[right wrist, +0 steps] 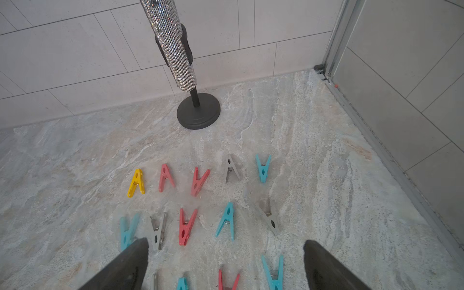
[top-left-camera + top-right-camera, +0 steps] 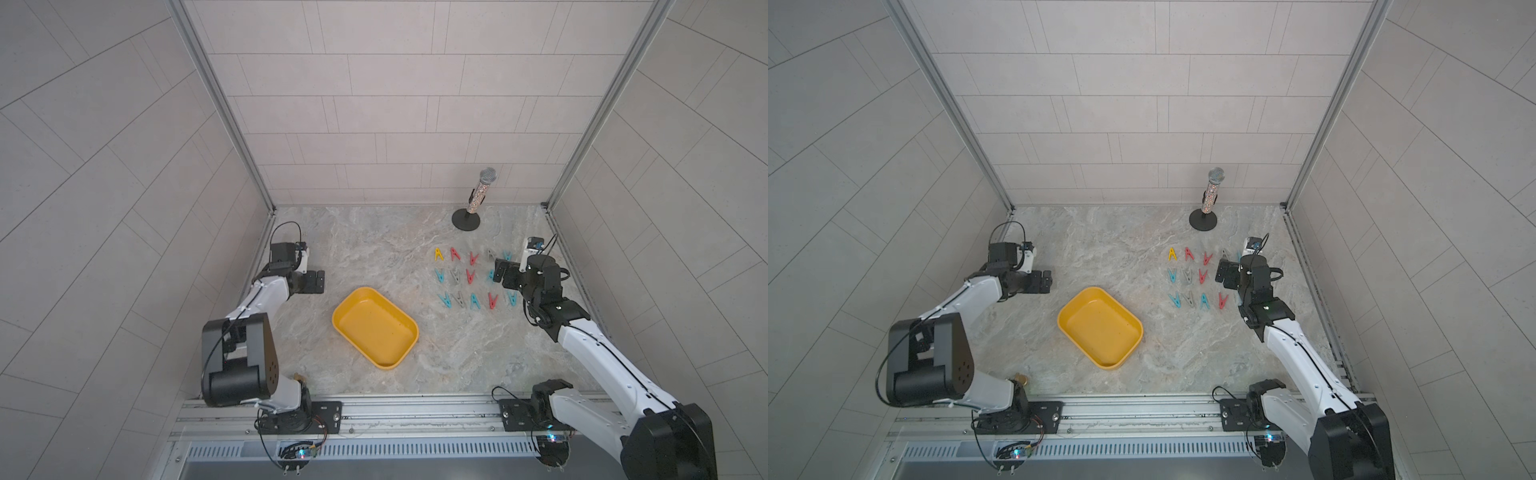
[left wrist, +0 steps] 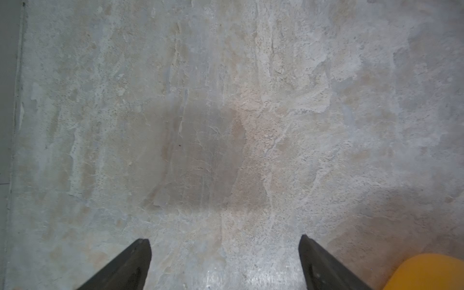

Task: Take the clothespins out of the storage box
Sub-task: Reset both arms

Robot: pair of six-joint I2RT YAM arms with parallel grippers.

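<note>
**Storage box.** The storage box (image 2: 375, 328) sits on the table (image 2: 374, 245) near the middle, turned at an angle to the table edges. In both top views its floor shows bare yellow (image 2: 1100, 328). One rounded corner of it appears in the left wrist view (image 3: 426, 272).

**Clothespins.** The clothespins (image 2: 470, 276) lie flat on the table, to the right of the box and farther back, well apart from it. They form three rows of five. Far row, left to right: yellow, red, red, grey, teal. The right wrist view (image 1: 187, 226) gives the middle row as teal, grey, red, teal, grey. Near row: teal, grey, teal, red, teal.

**Left gripper.** The left gripper (image 2: 319, 281) is at the left of the table, left of the box and apart from it. Its jaws stand wide apart with only bare table between them (image 3: 224, 244).

**Right gripper.** The right gripper (image 2: 500, 274) is over the right end of the middle row. Its jaws are spread fully and grip nothing (image 1: 226, 246).

**Other items.** A glittery microphone (image 2: 482, 191) stands on a black round base beyond the far row.
</note>
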